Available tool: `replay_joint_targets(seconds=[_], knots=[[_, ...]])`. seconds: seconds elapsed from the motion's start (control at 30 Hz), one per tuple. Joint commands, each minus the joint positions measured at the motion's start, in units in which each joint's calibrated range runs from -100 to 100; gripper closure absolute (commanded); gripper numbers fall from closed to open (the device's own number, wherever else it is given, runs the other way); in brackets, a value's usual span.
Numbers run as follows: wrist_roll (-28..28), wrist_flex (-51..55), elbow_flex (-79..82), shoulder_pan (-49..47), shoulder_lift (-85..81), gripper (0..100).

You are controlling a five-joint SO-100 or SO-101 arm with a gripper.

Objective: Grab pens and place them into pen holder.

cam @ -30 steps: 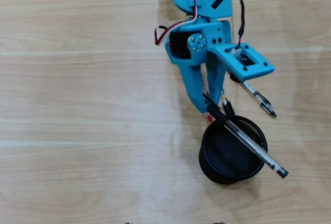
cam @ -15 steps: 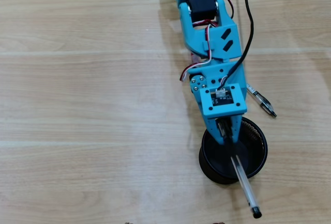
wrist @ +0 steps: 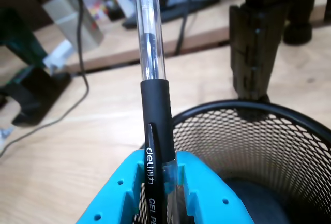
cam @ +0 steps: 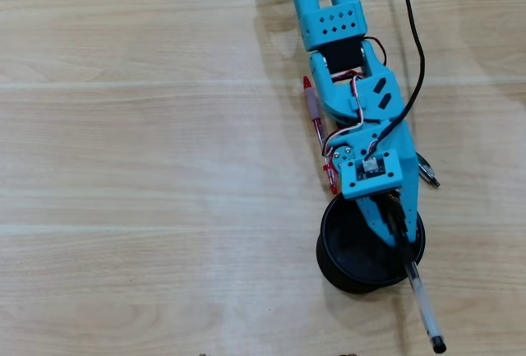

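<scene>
My teal gripper (cam: 399, 237) is shut on the clear-barrelled pen (cam: 421, 298) and hangs over the round black mesh pen holder (cam: 341, 241). The pen slants out past the holder's right rim towards the bottom of the overhead view. In the wrist view the jaws (wrist: 158, 177) clamp the pen's black section (wrist: 155, 120) just above the holder's rim (wrist: 222, 107). I see no pens inside the holder. The red pen (cam: 315, 117) lies on the table, partly under the arm. A grey-and-black pen (cam: 427, 171) peeks out to the right of the arm in the overhead view. The black pen is out of view.
The light wooden table (cam: 148, 167) stretches bare to the left of the arm in the overhead view. A black cable (cam: 419, 60) runs along the right of the arm in that view. In the wrist view a dark stand (wrist: 256, 43) and cables sit beyond the holder.
</scene>
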Motion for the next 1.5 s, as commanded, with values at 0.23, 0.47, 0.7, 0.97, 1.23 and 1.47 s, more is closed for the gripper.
replay_joint_targets(seconds=[0.23,0.47,0.7,0.97,1.23,1.47], knots=[[-0.8,-23.4,13.5,3.9,0.2,85],[5.0,-29.4,12.0,6.1,-1.1,85],[17.5,-13.8,10.2,5.0,-17.3,83],[24.2,55.6,17.3,5.7,-45.9,82],[24.2,80.1,22.1,10.0,-43.5,83],[21.9,76.4,19.1,7.3,-33.2,82]])
